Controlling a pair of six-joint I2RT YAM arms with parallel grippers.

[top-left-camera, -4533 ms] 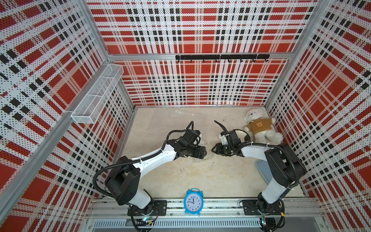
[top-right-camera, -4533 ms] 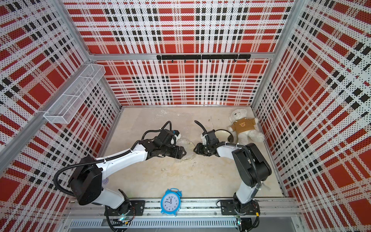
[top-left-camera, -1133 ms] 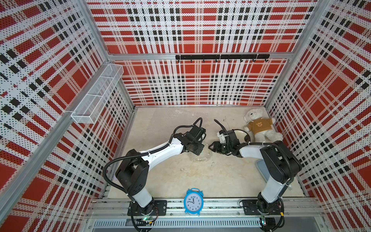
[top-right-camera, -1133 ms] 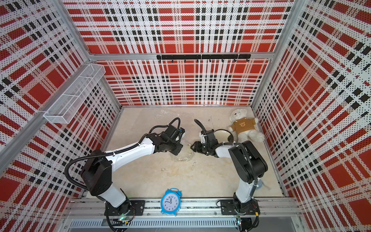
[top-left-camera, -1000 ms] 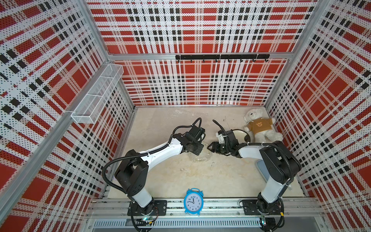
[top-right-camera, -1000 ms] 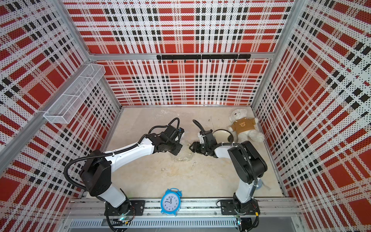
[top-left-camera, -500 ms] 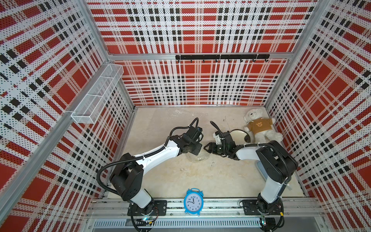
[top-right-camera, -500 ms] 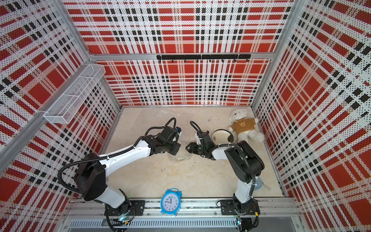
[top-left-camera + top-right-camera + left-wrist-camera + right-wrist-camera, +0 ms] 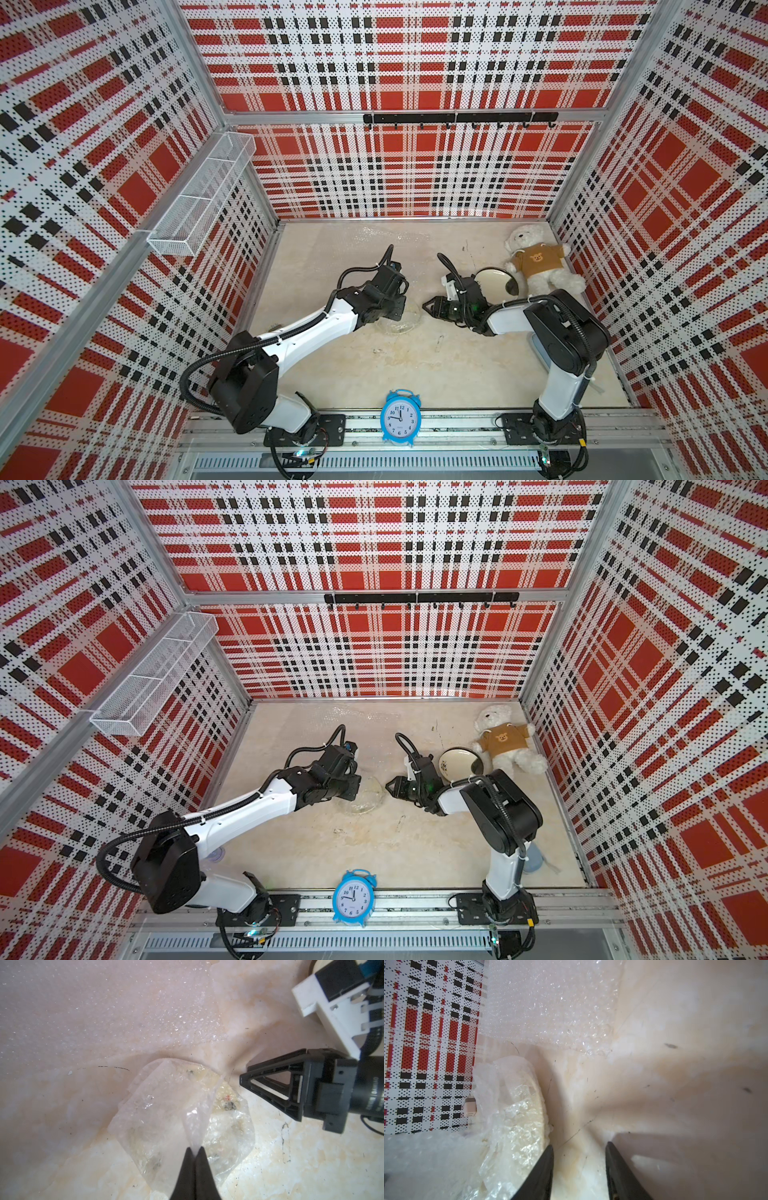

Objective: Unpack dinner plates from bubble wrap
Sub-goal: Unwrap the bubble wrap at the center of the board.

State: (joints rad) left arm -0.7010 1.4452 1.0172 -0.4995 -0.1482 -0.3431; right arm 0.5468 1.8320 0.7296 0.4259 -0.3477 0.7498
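Note:
A dinner plate still wrapped in bubble wrap [image 9: 405, 323] [image 9: 368, 798] lies mid-floor between the two arms. In the left wrist view my left gripper [image 9: 195, 1149] is shut on a raised flap of that bubble wrap [image 9: 166, 1105], with the plate's cream rim and dark marks [image 9: 227, 1105] showing through. My right gripper [image 9: 579, 1145] [image 9: 430, 307] is open just beside the wrapped plate's edge [image 9: 529, 1109], with only floor between its fingers. A bare cream plate [image 9: 492, 280] [image 9: 455, 762] lies behind the right wrist. A flat bubble wrap sheet [image 9: 374, 237] [image 9: 550, 1001] lies at the back.
A white teddy bear [image 9: 536, 262] lies at the back right, touching the bare plate. A blue alarm clock [image 9: 400, 417] stands on the front rail. A wire basket [image 9: 203, 199] hangs on the left wall and a hook rail [image 9: 459, 118] on the back wall.
My right gripper has slid left up to the wrapped plate, its jaws about as open as before, showing more of the bare plate behind it. The left gripper has shut on the flap and moved left.

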